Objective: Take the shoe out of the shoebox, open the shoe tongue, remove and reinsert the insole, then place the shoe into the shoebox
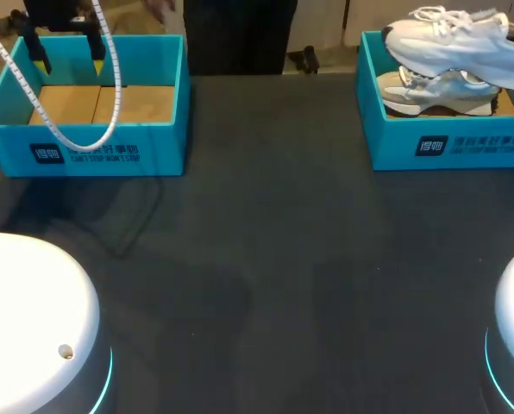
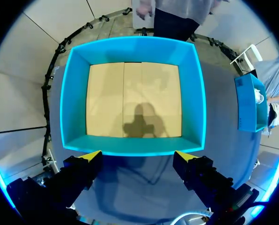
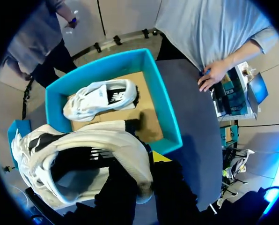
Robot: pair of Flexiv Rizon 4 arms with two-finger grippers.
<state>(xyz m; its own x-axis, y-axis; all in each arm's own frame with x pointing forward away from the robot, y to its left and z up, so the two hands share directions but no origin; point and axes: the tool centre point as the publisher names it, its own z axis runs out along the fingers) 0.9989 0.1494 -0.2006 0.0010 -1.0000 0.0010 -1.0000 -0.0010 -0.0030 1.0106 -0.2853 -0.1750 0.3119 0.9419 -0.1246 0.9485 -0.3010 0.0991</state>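
While aloft, right jaws on shoe (image 3: 90,140)

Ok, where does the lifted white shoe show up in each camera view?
Head view: lifted shoe at far right, above the right shoebox.
Left wrist view: small, at the far right edge, just beyond that shoebox.
Right wrist view: against the right fingers, nearer than the shoebox.
Shared landmark: the right shoebox.

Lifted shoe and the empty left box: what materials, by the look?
Lifted shoe: white upper looks like mesh textile with smoother leather-like overlays, matte; woven laces, foam-looking sole. Left box: likely cardboard, teal printed matte outside, raw brown floor with flap seams inside.
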